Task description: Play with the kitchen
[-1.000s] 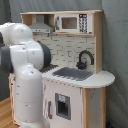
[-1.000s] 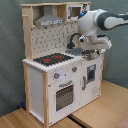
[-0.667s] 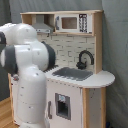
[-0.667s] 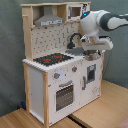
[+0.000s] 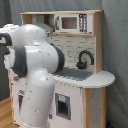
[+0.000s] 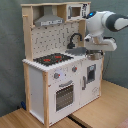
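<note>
The kitchen [image 6: 55, 75] is a white and light-wood toy unit, seen in both exterior views. In the second exterior view its red-ringed black hob [image 6: 52, 59] is on the left of the counter. The grey sink [image 6: 79, 51] and black tap [image 6: 75, 39] are to the right, the oven door [image 6: 64, 95] is below, and the grey hood [image 6: 49, 21] and microwave [image 6: 76, 11] are on top. My white arm [image 6: 102, 27] bends over the counter's right end. The gripper [image 6: 94, 51] hangs low beside the sink, dark and hard to make out. In the first exterior view the arm [image 5: 32, 65] hides the kitchen's [image 5: 95, 80] left half.
A grey curtain [image 6: 10, 60] hangs behind the kitchen. The unit stands on light wooden boards [image 6: 95, 112]. In the first exterior view the rounded counter end [image 5: 102, 79] juts out to the right, and the small cupboard door [image 5: 62, 106] is below the sink [image 5: 75, 74].
In the first exterior view the arm has swung right and covers more of the kitchen's left side. In the second exterior view it has barely shifted over the sink end.
</note>
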Robot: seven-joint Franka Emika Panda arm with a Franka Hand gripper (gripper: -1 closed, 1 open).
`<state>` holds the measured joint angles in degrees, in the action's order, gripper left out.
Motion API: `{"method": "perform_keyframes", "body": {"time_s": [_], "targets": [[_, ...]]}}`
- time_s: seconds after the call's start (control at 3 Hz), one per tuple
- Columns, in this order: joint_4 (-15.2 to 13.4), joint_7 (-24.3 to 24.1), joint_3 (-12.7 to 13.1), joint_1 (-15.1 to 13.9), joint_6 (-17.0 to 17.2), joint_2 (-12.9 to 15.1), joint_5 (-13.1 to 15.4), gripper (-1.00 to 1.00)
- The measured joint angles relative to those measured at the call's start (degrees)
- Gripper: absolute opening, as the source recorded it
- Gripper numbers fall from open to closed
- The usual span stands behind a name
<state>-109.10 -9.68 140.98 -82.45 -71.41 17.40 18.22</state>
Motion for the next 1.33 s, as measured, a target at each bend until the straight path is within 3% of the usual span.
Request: {"method": "perform_keyframes", "body": {"time_s": [0.67, 1.33], "targets": [[-6.29, -4.32, 2.84, -0.01, -1.91, 8.8, 5.47, -1.0], [-10.72, -7.25, 5.23, -0.01, -4.08, 16.94, 12.11, -1.0]]}}
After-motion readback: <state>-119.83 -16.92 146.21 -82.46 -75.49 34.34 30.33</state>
